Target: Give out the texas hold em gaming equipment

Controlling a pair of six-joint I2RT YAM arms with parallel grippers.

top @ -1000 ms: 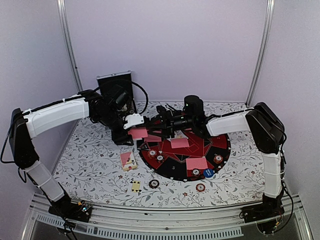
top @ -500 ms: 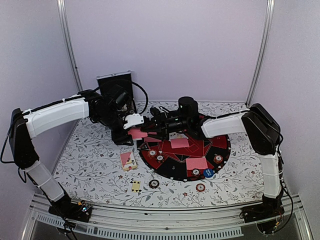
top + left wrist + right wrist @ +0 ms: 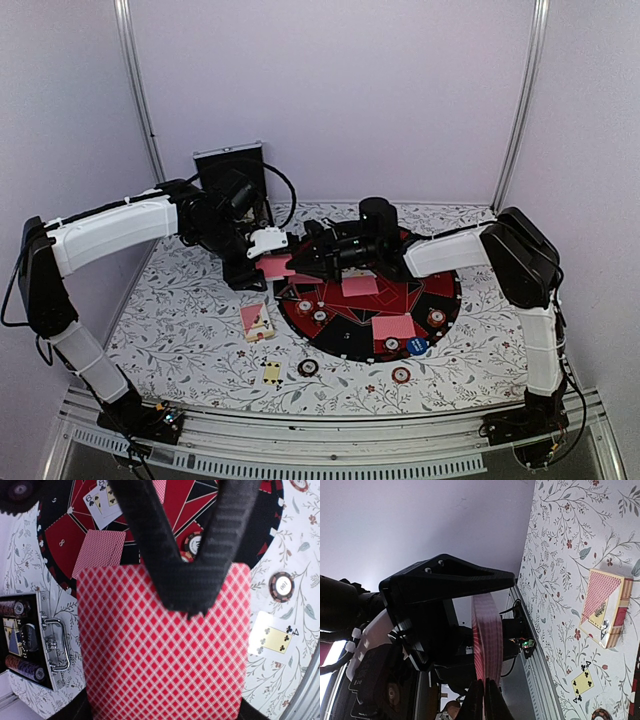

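My left gripper (image 3: 266,258) is shut on a deck of pink-backed cards (image 3: 276,267), held above the table's left half. In the left wrist view the deck (image 3: 160,650) fills the lower middle of the frame, with the black fingers of the right gripper at its upper edge. My right gripper (image 3: 298,263) reaches in from the right and is shut on a card at the deck's far edge; its black fingers (image 3: 220,540) converge there. In the right wrist view the right gripper (image 3: 485,700) pinches the thin card edge (image 3: 487,640). The pink box (image 3: 257,322) lies on the table.
A round red-and-black mat (image 3: 440,290) holds face-down cards (image 3: 393,326), chips (image 3: 437,317) and a blue button (image 3: 417,345). A face-up card (image 3: 271,372) and loose chips (image 3: 308,367) lie near the front. The black case (image 3: 230,175) stands at the back left.
My right gripper has moved left to the deck and closed on a card at its edge. The left arm and the deck have stayed put.
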